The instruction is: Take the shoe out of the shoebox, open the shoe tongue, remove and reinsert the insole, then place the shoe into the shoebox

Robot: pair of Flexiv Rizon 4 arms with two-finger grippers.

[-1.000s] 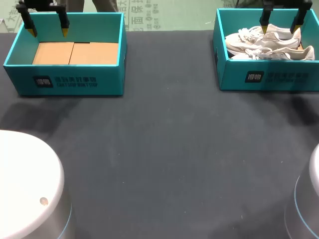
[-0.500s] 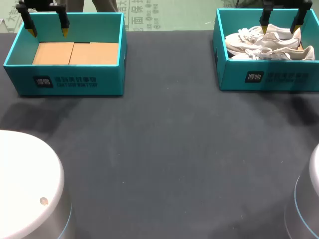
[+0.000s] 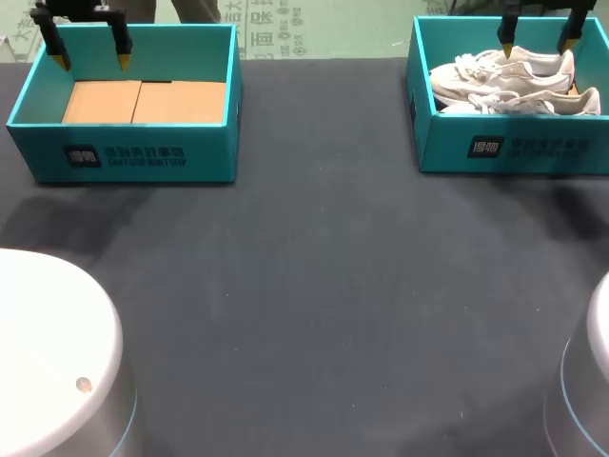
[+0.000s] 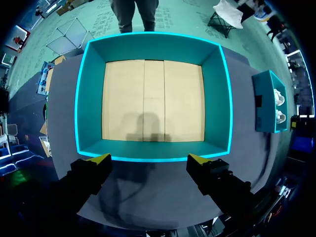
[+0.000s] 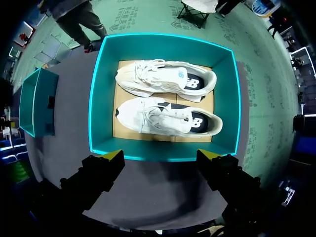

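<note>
Left tool (image 3: 91,64) and right tool (image 3: 536,49) are black, tipped bright yellow.

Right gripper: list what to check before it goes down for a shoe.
1. Right gripper open and empty: ok.
2. It hangs above the right box, touching no shoe: ok.
3. Nearer shoe and farther shoe lie side by side in that box, openings up: ok.
4. Left gripper out of the way, open above the left box, which holds nothing: ok.
5. Laces loose enough: cannot tell.
</note>
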